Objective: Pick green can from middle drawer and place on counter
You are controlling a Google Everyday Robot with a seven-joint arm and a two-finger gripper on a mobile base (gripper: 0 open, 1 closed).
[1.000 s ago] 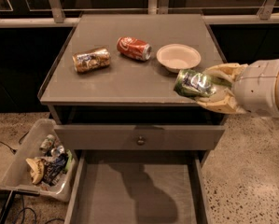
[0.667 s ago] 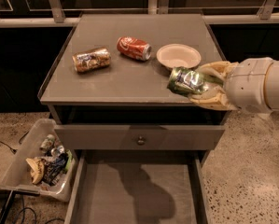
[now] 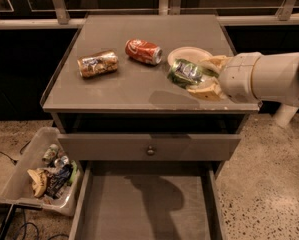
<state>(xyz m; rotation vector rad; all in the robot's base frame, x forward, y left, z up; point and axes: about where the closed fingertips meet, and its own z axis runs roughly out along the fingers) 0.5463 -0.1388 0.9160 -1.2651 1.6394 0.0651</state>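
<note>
Green can (image 3: 185,72): pinched on its side in the gripper, tilted, over the 3 o'clock part of the counter; a shadow beneath suggests it hangs clear of the surface.
Gripper (image 3: 201,77): tan fingers pressed on the can from above and below, on the end of the white arm (image 3: 269,79) reaching in from 3 o'clock.
Change: a second ago the can hung at the counter's 4 o'clock edge; it has since travelled toward 10 o'clock, further in over the top.
Meaning: the pick looks finished and the can is out of the drawer; what remains is probably lowering and letting go.
Bowl (image 3: 203,51): one, white, just at 12 o'clock of the can, so set-down room there is tight.
Counter (image 3: 139,91): one, grey; bare patch under and at 7 o'clock of the can.
Cans counted: three, namely the held green one, one red cola can (image 3: 143,51) at its 10 o'clock, and one gold-brown can (image 3: 97,64) at 9 o'clock, both lying down.
Middle drawer (image 3: 139,204): one, pulled open at 6 o'clock, floor bare.
Drawer front (image 3: 150,147): one, with a knob, above it.
Bin (image 3: 19,179): one, at 8 o'clock on the floor, holding litter.
</note>
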